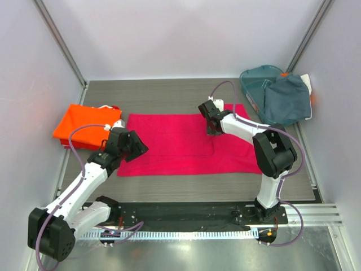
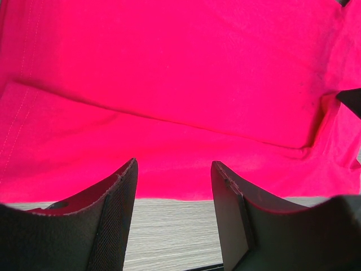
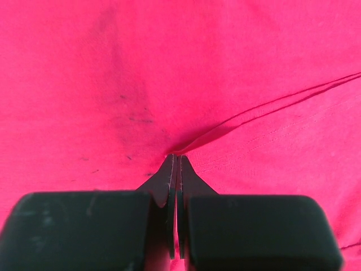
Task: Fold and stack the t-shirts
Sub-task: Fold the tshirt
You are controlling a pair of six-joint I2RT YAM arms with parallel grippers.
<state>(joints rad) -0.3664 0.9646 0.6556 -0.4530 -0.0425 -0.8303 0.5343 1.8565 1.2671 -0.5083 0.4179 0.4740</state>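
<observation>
A magenta-pink t-shirt (image 1: 175, 147) lies spread flat across the middle of the table, with a folded layer on its right half. My right gripper (image 1: 213, 131) is down on its upper middle. In the right wrist view the jaws (image 3: 178, 157) are pressed together at the edge of that fold, and the pink cloth (image 3: 169, 68) puckers at their tips. My left gripper (image 1: 135, 148) hovers at the shirt's left edge. Its jaws (image 2: 174, 169) stand apart with their tips over the pink cloth (image 2: 169, 84), just past its hem. An orange t-shirt (image 1: 84, 125) lies folded at the left.
A teal basket (image 1: 254, 84) stands at the back right with a grey-blue t-shirt (image 1: 287, 99) draped over its side. Walls close in the table on the left, back and right. The arms' mounting rail (image 1: 186, 214) runs along the near edge.
</observation>
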